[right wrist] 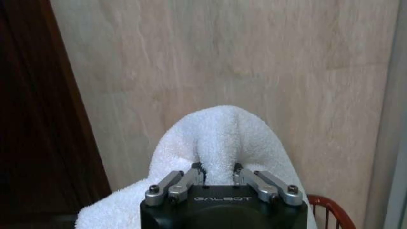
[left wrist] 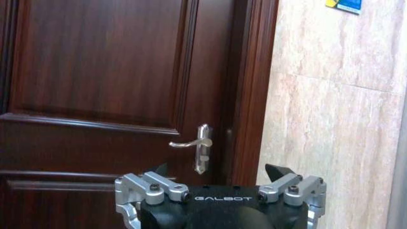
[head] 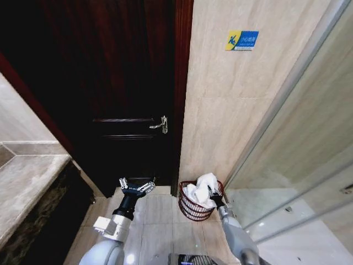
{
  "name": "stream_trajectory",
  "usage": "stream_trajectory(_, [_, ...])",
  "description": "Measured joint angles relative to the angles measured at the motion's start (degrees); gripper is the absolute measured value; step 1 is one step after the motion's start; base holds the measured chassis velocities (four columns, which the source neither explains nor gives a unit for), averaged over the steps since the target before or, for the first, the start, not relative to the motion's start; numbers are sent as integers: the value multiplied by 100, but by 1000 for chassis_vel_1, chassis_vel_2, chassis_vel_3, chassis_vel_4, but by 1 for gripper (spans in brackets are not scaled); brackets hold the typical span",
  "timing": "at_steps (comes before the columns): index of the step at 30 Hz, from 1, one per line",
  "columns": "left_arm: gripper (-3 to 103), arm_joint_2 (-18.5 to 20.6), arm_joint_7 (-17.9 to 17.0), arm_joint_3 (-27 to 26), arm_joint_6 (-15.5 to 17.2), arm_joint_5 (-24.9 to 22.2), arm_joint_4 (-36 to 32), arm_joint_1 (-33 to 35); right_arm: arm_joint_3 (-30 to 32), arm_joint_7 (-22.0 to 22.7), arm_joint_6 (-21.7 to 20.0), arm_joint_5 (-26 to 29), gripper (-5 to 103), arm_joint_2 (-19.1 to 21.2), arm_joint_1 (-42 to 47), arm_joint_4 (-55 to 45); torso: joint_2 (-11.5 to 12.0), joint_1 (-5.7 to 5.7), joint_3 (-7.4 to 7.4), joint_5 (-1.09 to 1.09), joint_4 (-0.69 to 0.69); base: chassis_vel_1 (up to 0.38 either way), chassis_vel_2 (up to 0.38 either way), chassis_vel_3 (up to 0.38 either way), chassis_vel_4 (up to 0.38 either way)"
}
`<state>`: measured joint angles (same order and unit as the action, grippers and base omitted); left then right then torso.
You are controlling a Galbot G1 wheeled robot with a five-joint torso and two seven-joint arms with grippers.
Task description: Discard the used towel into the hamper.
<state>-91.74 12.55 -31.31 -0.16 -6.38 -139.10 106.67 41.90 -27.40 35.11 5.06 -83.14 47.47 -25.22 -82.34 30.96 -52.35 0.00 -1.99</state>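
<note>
Hamper (right wrist: pixel 329 210) mostly behind towel (right wrist: pixel 219 143)

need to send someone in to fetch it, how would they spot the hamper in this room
Start at the dark wooden door with the silver lever handle; right of its frame runs a beige tiled wall. On the floor at that wall's foot stands the hamper, a small round reddish-brown wire basket. A white fluffy towel heaps out of it, pinched by the right gripper.
</note>
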Motion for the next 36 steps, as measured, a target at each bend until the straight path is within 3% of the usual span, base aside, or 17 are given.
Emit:
stream_trajectory(9, [100,0,0,0,0,0,0,1,3,375,-799,-498,20,49,-420,441,-2,-11,2,2,-1,-3,-8,0,8])
stream_trajectory(16, [100,0,0,0,0,0,0,1,75,598,-867,-788,20,-6,-646,865,-2,-6,1,1,-1,0,0,0,0])
stream_trajectory(22, [100,0,0,0,0,0,0,1,91,531,-1115,-996,20,-30,-610,738,-2,-6,1,0,0,0,0,0,0])
stream_trajectory(28, [100,0,0,0,0,0,0,1,107,533,-1641,-1195,20,-40,-520,495,-2,-8,2,0,0,0,0,0,0])
stream_trajectory(36, [100,0,0,0,0,0,0,1,118,780,-1734,-1392,20,-63,-624,687,-1,-7,1,-1,0,-89,84,95,-85])
